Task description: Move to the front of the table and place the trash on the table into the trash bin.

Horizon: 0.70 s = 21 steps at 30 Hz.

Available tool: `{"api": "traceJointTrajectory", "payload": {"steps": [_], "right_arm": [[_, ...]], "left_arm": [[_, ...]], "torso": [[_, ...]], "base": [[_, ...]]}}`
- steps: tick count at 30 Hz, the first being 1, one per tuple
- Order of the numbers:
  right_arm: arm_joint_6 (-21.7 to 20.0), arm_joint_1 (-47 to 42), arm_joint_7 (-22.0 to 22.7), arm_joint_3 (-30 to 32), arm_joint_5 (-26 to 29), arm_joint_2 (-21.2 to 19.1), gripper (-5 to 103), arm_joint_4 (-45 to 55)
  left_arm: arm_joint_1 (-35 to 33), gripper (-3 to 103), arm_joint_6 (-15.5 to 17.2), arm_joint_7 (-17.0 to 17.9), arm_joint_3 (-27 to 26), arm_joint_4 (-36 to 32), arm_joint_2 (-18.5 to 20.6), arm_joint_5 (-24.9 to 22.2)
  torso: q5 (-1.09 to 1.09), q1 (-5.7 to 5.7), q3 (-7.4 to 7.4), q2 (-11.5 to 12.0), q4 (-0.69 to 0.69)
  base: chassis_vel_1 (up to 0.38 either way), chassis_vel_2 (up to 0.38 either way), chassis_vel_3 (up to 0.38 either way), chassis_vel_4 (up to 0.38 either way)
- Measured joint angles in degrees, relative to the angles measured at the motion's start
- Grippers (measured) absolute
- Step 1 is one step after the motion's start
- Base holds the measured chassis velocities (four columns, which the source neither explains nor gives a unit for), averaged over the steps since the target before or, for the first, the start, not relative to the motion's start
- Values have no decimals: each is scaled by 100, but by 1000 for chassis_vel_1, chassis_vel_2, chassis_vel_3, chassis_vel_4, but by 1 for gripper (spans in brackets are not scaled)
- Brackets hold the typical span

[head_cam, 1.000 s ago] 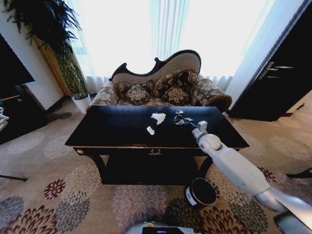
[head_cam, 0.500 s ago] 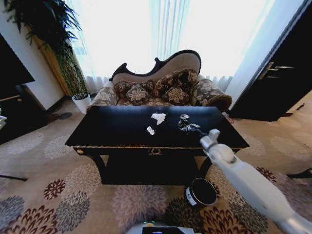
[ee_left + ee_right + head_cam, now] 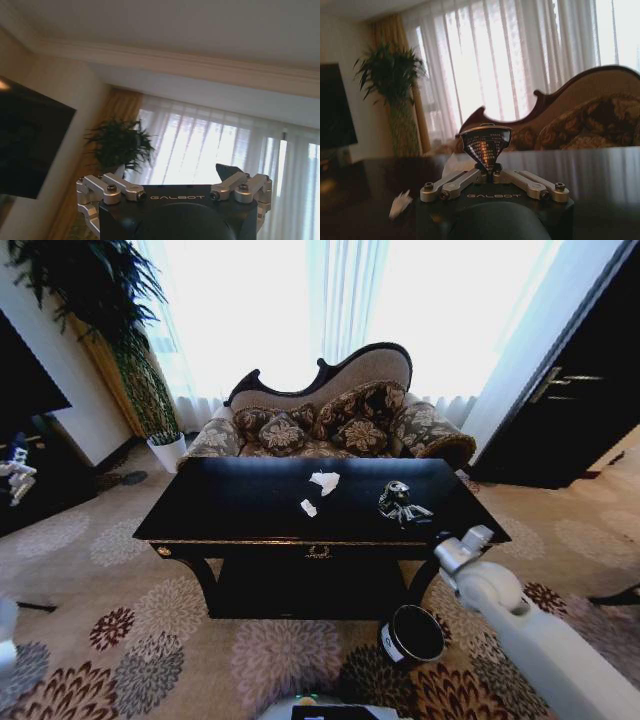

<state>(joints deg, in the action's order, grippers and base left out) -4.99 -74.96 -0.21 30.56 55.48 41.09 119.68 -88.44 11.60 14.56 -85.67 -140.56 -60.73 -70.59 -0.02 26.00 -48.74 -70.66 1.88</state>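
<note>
The right gripper (image 3: pixel 405 504) hangs above the right part of the table (image 3: pixel 230 510), its fingers (image 3: pixel 451 183) pinched on a crumpled dark wrapper (image 3: pixel 485 144) — the wrist camera shows the printed, shiny wrapper wedged between the silver linkages, with the glossy black top stretching away beneath it. From the head camera the wrapper (image 3: pixel 398 494) reads as a small glinting lump at the gripper tip, near the table's right front corner, and the white right arm (image 3: pixel 520 625) runs from there toward the lower right of the picture.

Two crumpled white paper scraps lie on the tabletop left of the gripper: the larger scrap (image 3: pixel 324 481) farther back, the smaller scrap (image 3: pixel 309 508) nearer the front edge (the two are close but apart).

The trash bin (image 3: pixel 411 635) stands on the patterned carpet in front of the table's right front leg, open mouth up, white label on its side.

The left gripper (image 3: pixel 17 472) is raised at the far left, well away from the table; its fingers are spread
</note>
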Motion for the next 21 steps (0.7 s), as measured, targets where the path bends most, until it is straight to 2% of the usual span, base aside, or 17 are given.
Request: {"api": "traceJointTrajectory", "payload": {"steps": [6, 12, 14, 17, 21], "right_arm": [[102, -373, -53, 194, -52, -107, 0, 112], [307, -1191, -179, 914, -238, 417, 0, 412], [343, -1306, -201, 996, -245, 467, 0, 437], [587, -1942, -410, 1419, -358, 750, 0, 505], [845, -2362, -615, 1579, -589, 921, 0, 410]], "left_arm": [[78, 100, -9, 36, -22, 83, -116, -32], [308, 100, 73, 24, 228, 146, -36, -70], [322, 100, 73, 18, 228, 173, -11, -88], [412, 100, 73, -66, 226, 414, 79, -145], [532, 100, 67, -89, 312, 570, 83, -145]], "torso": [[0, 1, -1, 0, -3], [1, 1, -1, 0, -2], [1, 1, -1, 0, -2], [1, 1, 0, 0, -1], [-1, 0, 0, 0, -1]], "base": [[0, 0, 0, 0], [0, 0, 0, 0], [0, 0, 0, 0], [0, 0, 0, 0], [0, 0, 0, 0]]}}
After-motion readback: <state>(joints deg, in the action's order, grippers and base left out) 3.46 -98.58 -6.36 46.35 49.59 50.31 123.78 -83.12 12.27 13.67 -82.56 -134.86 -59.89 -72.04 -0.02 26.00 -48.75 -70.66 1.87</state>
